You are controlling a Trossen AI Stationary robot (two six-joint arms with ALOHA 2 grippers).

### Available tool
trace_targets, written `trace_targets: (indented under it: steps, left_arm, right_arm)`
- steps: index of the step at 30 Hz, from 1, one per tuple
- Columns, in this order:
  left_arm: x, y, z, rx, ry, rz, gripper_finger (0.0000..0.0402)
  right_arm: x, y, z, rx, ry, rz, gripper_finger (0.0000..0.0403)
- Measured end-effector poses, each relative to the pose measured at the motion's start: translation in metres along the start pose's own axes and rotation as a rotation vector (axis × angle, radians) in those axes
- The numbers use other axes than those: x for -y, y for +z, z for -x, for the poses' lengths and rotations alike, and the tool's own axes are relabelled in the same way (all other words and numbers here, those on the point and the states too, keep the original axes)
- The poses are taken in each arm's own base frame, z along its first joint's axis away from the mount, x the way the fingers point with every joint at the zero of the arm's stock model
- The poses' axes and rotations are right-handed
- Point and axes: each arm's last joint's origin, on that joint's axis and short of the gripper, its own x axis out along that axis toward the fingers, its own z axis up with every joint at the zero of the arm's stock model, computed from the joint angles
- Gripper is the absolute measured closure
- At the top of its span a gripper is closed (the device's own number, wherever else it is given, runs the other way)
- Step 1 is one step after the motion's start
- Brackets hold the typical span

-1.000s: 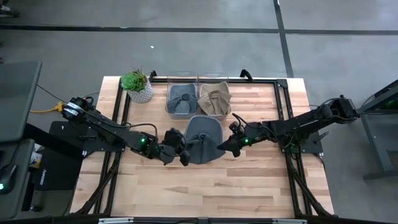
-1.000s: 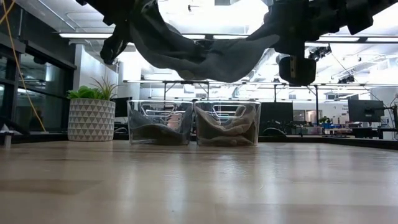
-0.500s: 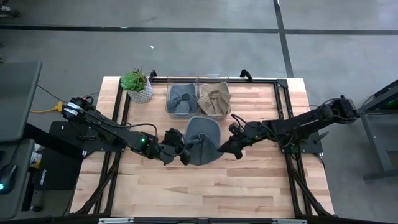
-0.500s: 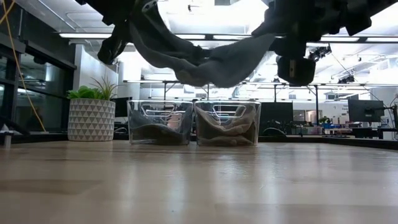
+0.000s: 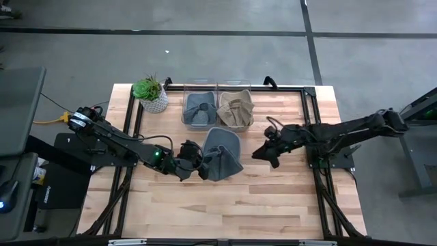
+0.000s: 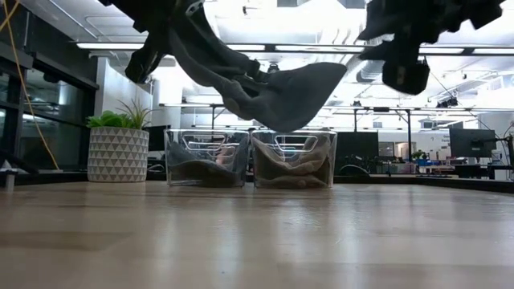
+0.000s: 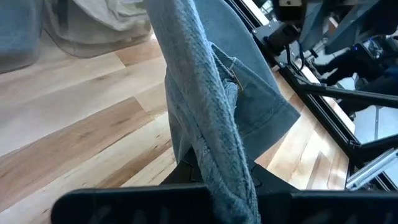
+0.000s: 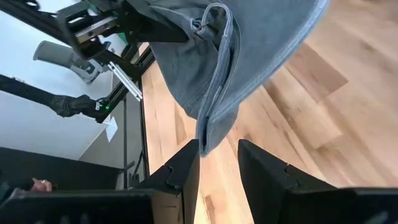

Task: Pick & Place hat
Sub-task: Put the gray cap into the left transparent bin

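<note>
Fingers of the left gripper are clenched on one edge of the grey hat, which hangs clear above the worktop at the centre of the high view. Only the low view shows this height: the hat sags at the upper middle of the frame, well off the wood. The right gripper, right of centre, has let go; its wrist view shows its two fingers parted with nothing between them and the hat's brim just beyond. The left wrist view has cloth down its middle, with the black fingers showing at the bottom. Behind stand two clear bins, one holding a grey hat, one a tan hat, and one potted plant.
</note>
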Motion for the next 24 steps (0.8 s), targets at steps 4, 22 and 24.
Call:
trace_targets:
  steps: [4,22,24]
  left_arm:
    - [0.000,0.001,0.000,0.021,0.007,0.010,0.0401]
    - [0.003,0.027,-0.011,0.182,-0.045,0.248,0.0401]
    - [0.000,0.035,-0.016,0.184,-0.054,0.282,0.0401]
  right_arm:
    - [-0.002,0.000,0.022,0.015,0.001,0.028,0.0298]
    - [0.001,-0.010,0.061,-0.028,-0.026,0.087,0.0298]
    - [0.001,-0.010,0.061,-0.037,-0.023,0.100,0.0298]
